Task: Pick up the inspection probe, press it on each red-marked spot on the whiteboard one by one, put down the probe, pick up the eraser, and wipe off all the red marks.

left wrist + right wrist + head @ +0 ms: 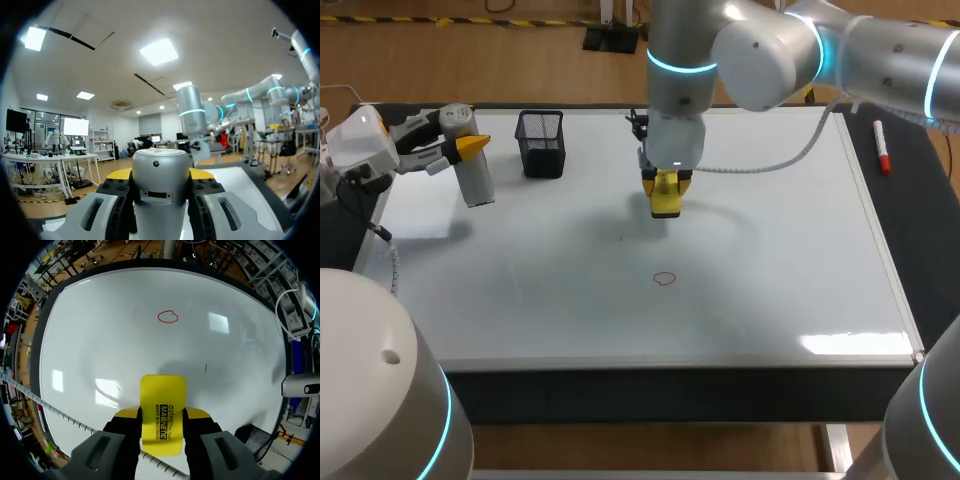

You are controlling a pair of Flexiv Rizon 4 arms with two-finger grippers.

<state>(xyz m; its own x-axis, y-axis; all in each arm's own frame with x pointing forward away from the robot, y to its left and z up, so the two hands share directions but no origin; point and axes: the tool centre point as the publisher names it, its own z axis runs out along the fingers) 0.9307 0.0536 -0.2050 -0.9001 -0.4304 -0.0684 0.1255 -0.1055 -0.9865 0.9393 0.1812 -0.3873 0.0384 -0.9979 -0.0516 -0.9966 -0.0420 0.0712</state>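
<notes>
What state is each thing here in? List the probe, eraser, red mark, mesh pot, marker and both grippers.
inspection probe: upright, clamped between the left fingers
left gripper: shut on the probe
eraser: clamped between the right fingers, short of the mark
right gripper: shut on the eraser
red mark: one loop, not wiped
mesh pot: upright
marker: lying flat beside the whiteboard
</notes>
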